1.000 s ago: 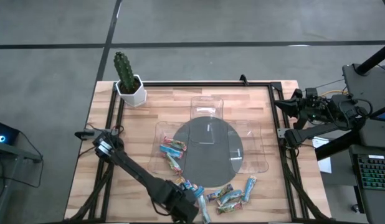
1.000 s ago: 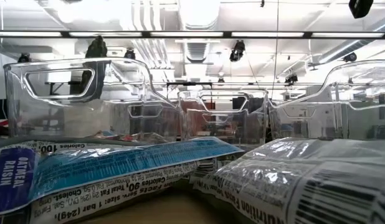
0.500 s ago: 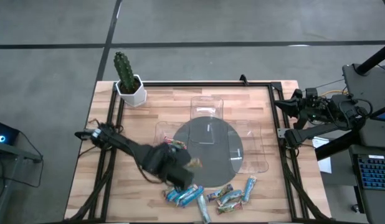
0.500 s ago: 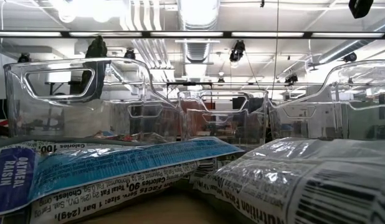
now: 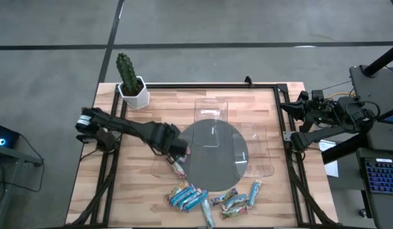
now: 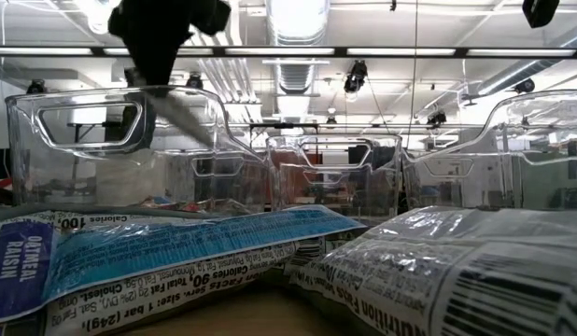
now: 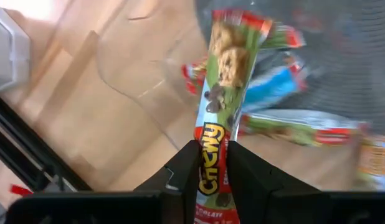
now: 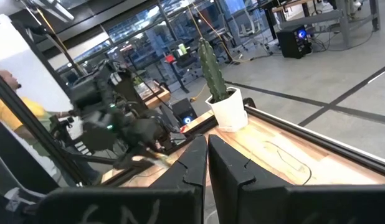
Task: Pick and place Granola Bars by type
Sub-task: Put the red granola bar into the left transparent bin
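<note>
Your left gripper [image 7: 212, 163] is clamped on one end of a green-and-red crinkly foil-wrapped granola bar [image 7: 227, 87] at centre-left of the overhead frame — light, floppy, slippery, so pinch mid-wrapper; right gripper [image 8: 207, 152] sits closed, empty.

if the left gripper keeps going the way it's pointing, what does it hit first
Likely the granola bars lying in the clear tray just ahead. The left gripper, shut on a Chewy bar, points down at them; depth is hard to judge.

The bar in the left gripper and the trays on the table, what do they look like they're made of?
Bar in the left gripper: probably glossy plastic film, printed and crinkled at its ends. Trays: clear, hard-looking plastic; the room shows through their shiny walls.
</note>
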`<state>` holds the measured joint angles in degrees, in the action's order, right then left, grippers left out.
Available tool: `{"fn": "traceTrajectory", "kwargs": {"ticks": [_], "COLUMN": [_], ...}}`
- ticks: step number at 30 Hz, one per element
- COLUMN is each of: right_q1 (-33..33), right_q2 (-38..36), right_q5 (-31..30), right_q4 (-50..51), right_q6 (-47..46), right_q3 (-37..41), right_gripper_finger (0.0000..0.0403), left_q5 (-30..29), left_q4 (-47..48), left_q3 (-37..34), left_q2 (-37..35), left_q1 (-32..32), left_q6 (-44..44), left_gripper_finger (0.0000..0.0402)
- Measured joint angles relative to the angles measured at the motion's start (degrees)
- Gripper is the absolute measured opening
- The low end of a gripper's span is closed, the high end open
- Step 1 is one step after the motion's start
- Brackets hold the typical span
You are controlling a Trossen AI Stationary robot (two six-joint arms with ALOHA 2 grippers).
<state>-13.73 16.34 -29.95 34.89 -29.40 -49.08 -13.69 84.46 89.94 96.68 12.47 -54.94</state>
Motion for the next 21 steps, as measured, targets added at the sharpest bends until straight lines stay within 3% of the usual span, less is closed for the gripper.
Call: {"fn": "traceTrajectory", "kwargs": {"ticks": [9, 21], "right_q1": [0.0, 0.0], "right_q2": [0.0, 0.0], "right_q5": [0.0, -0.1], "right_q4": [1.3, 2.7], "right_q6": [0.0, -0.2], "right_q3": [0.0, 0.0], "right_gripper_finger": [0.0009, 0.0009], "left_q5": [-3.2, -3.3], "left_q4": [-6.5, -11.7], "left_q3": [-9.4, -4.2], "left_q2": [-3.9, -4.4], "left_q1": [-7.3, -11.1], "left_q6": [13.6, 16.8], "left_gripper_finger": [0.0064, 0.0064]}}
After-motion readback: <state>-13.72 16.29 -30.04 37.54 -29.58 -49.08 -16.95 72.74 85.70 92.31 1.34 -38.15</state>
